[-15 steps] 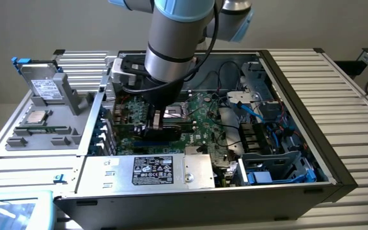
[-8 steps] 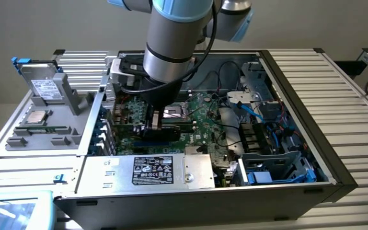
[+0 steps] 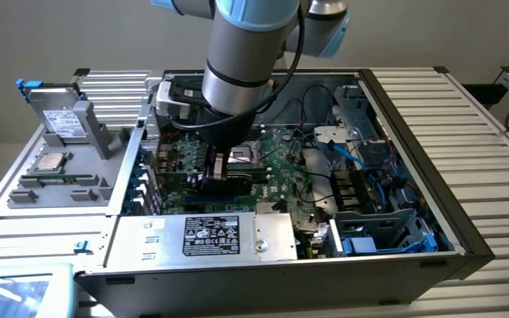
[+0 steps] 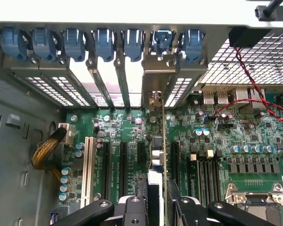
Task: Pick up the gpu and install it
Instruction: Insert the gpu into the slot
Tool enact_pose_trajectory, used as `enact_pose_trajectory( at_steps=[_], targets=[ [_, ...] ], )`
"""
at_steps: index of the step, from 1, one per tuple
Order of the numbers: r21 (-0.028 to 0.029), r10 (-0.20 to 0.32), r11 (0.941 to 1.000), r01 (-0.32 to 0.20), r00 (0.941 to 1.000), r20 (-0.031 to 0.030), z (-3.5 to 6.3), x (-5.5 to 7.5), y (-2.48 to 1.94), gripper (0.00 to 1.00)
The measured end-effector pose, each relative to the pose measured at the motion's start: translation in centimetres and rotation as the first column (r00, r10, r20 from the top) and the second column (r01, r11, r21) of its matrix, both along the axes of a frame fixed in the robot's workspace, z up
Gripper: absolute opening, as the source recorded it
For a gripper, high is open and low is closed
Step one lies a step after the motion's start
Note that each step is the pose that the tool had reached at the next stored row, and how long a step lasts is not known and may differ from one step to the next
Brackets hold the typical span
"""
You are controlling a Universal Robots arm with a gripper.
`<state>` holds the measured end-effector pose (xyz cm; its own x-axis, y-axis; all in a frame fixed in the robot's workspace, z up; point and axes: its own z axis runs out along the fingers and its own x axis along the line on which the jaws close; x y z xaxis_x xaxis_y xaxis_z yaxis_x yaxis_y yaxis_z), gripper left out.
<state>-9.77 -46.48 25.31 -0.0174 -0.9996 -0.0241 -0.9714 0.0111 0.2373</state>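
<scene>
Gpu (image 4: pixel 156 155), a flat black rectangular expansion card, stands on edge between the black metal fingers (image 4: pixel 132 212), which are partly closed and clamp its two faces. Held upright, I judge, so its lower edge meets a long black slot on the green motherboard (image 4: pixel 127 125). Silver end bracket (image 4: pixel 158 70) sits at the rear wall among blue plastic retainer clips (image 4: pixel 104 42). Fully seated or not: cannot tell.
</scene>
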Motion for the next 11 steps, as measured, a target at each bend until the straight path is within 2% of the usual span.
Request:
enact_pose_trajectory(
  at_steps=[11],
  targets=[
    [0.0001,-0.001,1.0000,0.001,1.0000,0.0000,-0.36,-0.15,0.18,0.27]
  ],
)
